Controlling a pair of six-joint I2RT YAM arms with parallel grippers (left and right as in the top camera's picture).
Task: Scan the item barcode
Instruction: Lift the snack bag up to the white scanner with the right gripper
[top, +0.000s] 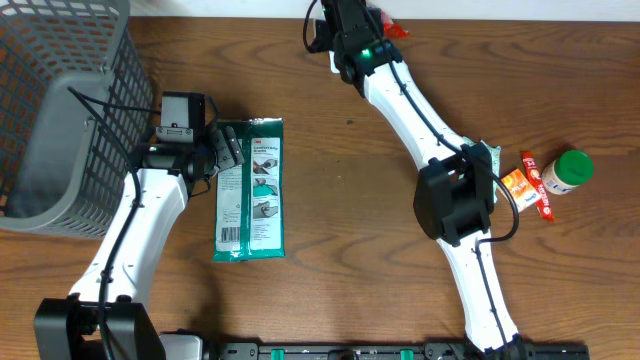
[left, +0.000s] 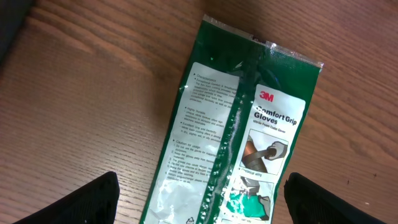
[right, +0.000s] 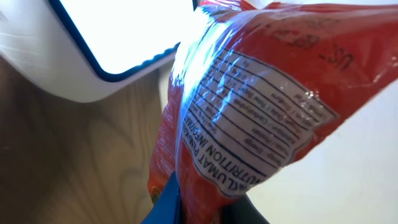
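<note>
Red bag (right: 261, 106) filling right wrist view, nutrition panel facing lens, barcode not showing. Right gripper (top: 362, 22) clamping bag at top centre of overhead view, presenting it near white device (right: 81, 68), likely scanner. Scan seeming in hand, not confirmed. Left gripper (left: 202, 186) hanging wide open over glove pack (left: 249, 124), middle left; pack and bottle (top: 565, 172), right edge, probably waiting.

Overhead cam sat above the table (top: 330, 90), facing straight down, far enough off to take in both arms. L wrist cam looked down from close range at the green glove pack (left: 242, 124), also seen overhead. R wrist cam was v. close to the red packet (right: 249, 106), which filled its frame; overhead caught only 1 red corner.
</note>
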